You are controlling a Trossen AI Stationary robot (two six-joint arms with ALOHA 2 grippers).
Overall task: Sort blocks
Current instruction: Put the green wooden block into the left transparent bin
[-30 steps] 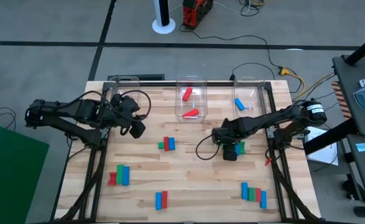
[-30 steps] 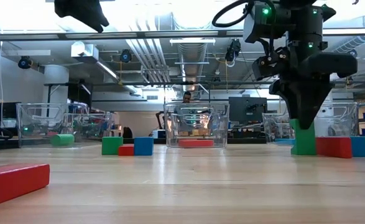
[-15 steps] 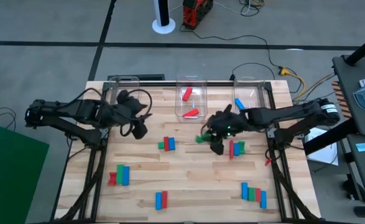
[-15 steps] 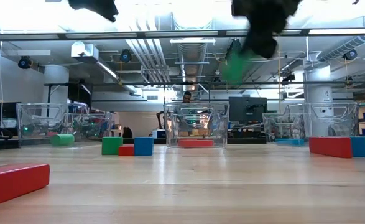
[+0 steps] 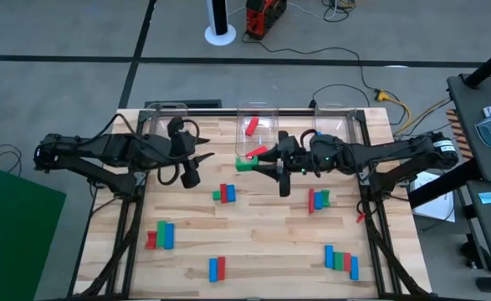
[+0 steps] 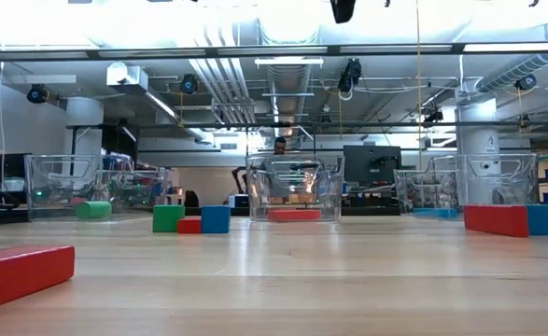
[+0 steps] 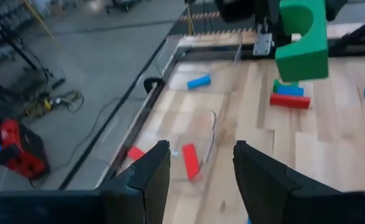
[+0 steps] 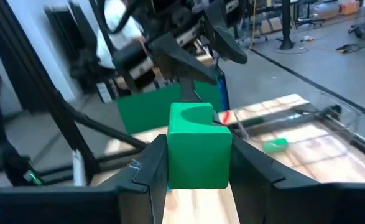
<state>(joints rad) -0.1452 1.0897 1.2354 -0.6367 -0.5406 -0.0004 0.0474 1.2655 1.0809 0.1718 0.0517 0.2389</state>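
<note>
Green block (image 5: 245,164) clamped between right fingers (image 8: 151,168), aloft just beside the middle bin (image 5: 257,134). Left fingers (image 7: 148,177) spread, empty, facing it; left bin (image 5: 163,117) beyond, nearer the left arm.

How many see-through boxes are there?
3, all in a row at the far side: the left bin, the middle bin with red blocks in it, and the right bin with a blue block.
</note>
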